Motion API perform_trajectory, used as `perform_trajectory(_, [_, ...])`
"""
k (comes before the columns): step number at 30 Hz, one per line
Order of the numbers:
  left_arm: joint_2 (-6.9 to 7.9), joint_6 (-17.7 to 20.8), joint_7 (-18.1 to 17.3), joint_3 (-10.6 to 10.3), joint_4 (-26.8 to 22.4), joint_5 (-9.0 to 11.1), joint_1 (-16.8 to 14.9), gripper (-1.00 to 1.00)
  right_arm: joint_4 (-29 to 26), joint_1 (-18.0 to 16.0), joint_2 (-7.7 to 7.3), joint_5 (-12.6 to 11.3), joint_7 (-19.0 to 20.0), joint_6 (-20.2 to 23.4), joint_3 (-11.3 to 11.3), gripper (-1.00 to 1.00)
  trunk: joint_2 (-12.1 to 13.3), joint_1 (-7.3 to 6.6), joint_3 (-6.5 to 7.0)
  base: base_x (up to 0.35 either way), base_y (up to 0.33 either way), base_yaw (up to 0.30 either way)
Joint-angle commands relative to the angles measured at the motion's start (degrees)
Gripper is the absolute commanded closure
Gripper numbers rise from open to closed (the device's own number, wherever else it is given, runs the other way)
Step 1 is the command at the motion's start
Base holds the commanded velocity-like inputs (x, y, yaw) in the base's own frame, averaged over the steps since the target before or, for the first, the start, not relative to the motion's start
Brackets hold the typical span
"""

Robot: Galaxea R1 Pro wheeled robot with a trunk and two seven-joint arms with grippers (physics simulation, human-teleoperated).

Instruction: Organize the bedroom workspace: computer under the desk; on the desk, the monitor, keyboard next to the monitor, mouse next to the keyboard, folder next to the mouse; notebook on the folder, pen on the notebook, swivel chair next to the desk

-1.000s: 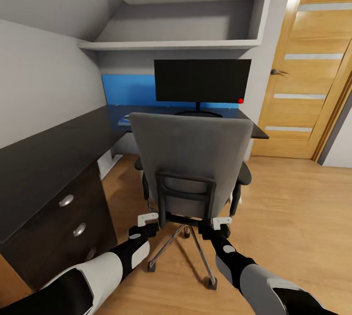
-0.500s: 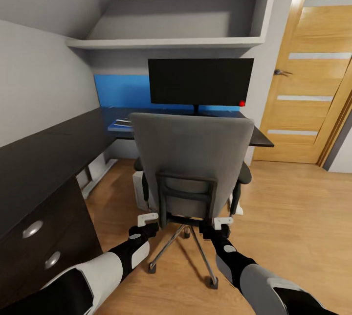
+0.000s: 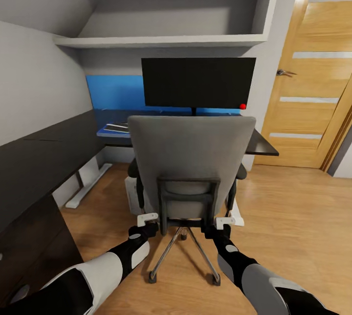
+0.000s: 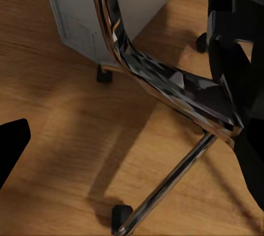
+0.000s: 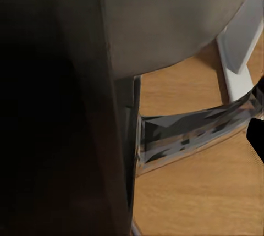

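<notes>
I stand behind the swivel chair (image 3: 190, 158) at its back frame, left claw (image 3: 146, 219) and right claw (image 3: 224, 221) open at it; next, I judge, roll it squarely toward the surface (image 3: 261, 144).

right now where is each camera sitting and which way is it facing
Head view: on the robot's head, looking forward and down at the chair back, monitor and desk; both forearms show, the left gripper and right gripper at the backrest frame.
Left wrist view: near the left jaws, looking down at the chair's chrome base, a caster and wood floor.
Right wrist view: near the right jaws, close against the chair back.
Shared: all three show the chair and floor.
</notes>
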Motion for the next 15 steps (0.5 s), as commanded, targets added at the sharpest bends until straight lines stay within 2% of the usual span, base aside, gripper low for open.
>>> perform_trajectory(1, [-0.05, -0.1, -0.2, -0.9, -0.1, 0.5, 0.0, -1.0, 0.2, 0.0, 0.63, 1.0, -0.5, -0.1, 2.5, -1.0, 0.0, 0.01, -0.06, 0.051, -0.02, 0.0])
perform_trajectory(6, [-0.05, -0.1, -0.2, -0.9, -0.1, 0.5, 0.0, -1.0, 0.2, 0.0, 0.61, 1.0, -0.5, -0.1, 2.5, -1.0, 0.0, 0.01, -0.06, -0.062, -0.005, 0.0])
perform_trajectory(15, [-0.05, -0.1, -0.2, -0.9, -0.1, 0.5, 0.0, -1.0, 0.2, 0.0, 0.61, 1.0, -0.5, -0.1, 2.5, -1.0, 0.0, 0.01, -0.06, -0.301, 0.0, 0.0])
